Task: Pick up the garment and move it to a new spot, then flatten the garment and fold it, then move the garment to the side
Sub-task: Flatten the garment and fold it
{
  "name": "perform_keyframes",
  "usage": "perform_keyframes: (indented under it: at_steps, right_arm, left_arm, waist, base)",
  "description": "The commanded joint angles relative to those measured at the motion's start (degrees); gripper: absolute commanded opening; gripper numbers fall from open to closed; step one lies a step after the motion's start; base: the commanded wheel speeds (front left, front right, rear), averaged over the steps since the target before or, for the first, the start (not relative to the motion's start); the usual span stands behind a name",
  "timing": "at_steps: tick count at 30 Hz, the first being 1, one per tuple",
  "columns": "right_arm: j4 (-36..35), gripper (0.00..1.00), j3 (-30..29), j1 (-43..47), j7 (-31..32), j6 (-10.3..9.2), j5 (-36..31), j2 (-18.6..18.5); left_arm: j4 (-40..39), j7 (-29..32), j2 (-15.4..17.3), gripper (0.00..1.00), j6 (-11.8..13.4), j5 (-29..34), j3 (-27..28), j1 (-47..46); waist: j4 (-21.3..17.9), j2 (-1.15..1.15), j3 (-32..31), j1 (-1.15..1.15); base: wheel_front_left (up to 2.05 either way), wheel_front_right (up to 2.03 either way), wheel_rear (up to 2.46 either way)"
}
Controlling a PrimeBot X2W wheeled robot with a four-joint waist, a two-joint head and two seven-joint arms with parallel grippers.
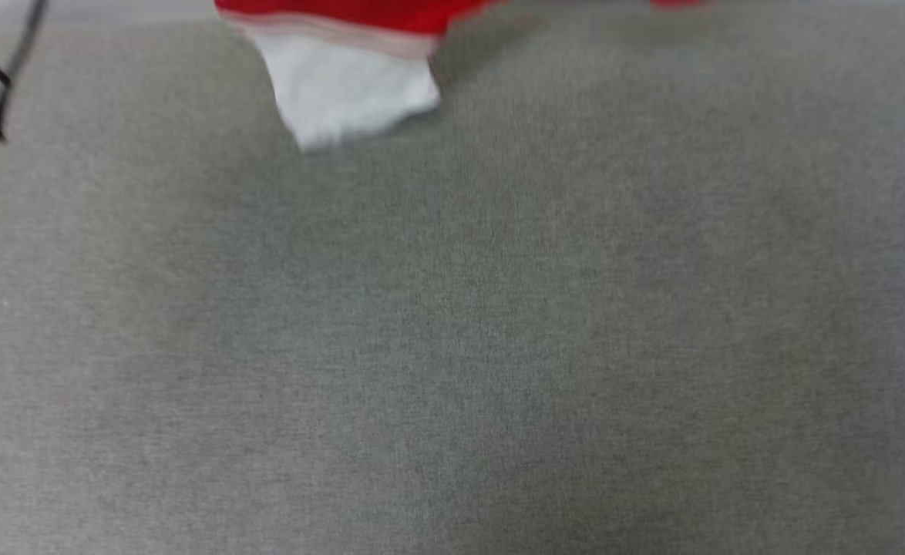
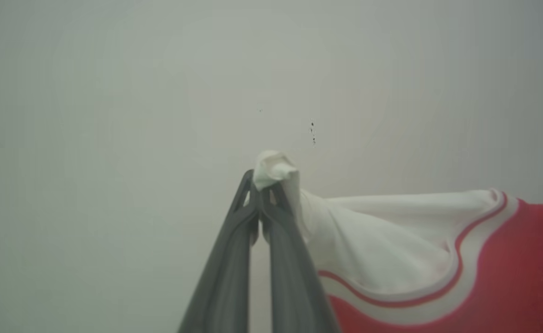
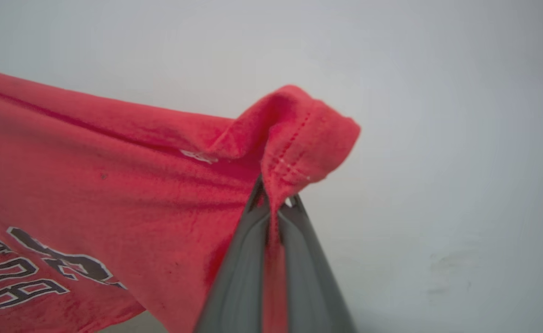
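Observation:
The garment (image 1: 344, 85), a red T-shirt with white striped-edge sleeves, hangs in the air at the top of the head view, one white sleeve dangling over the grey cloth surface (image 1: 452, 347). In the left wrist view my left gripper (image 2: 260, 187) is shut on a pinch of the white sleeve of the garment (image 2: 391, 240), which stretches off to the right. In the right wrist view my right gripper (image 3: 274, 203) is shut on a folded red hem of the garment (image 3: 114, 175), whose printed lettering shows at the lower left.
A black cable (image 1: 5, 77) hangs at the far left of the head view. A pale wall (image 2: 160, 92) stands behind the left gripper's fingers. The grey cloth surface spreads wide below the hanging shirt.

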Motion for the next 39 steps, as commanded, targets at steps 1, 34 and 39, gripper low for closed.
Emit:
perform_keyframes:
  at_steps: [1,34,39]
  right_arm:
    - [-0.1,0.0,-0.2,-1.0,-0.4,-0.1,-0.3,0.0]
    - [4.7,0.0,11.2,14.5,-10.4,-0.08,8.4,1.3]
    - [1.2,0.0,14.1,25.8,-12.4,-0.09,12.5,-0.4]
  left_arm:
    - [0.3,-0.3,0.5,0.0,0.1,0.3,0.1,-1.1]
    - [7.3,-6.5,-3.2,0.0,-5.8,-6.6,3.1,18.5]
    - [0.0,-6.6,-1.7,0.0,-4.0,-8.6,5.7,34.2]
  waist:
    - [-0.2,0.0,3.6,0.0]
    - [1.9,0.0,3.8,0.0]
    - [1.6,0.0,-2.1,0.0]
  base:
    - [0.0,0.0,0.0]
    - [0.0,0.0,0.0]
    - [0.0,0.0,0.0]
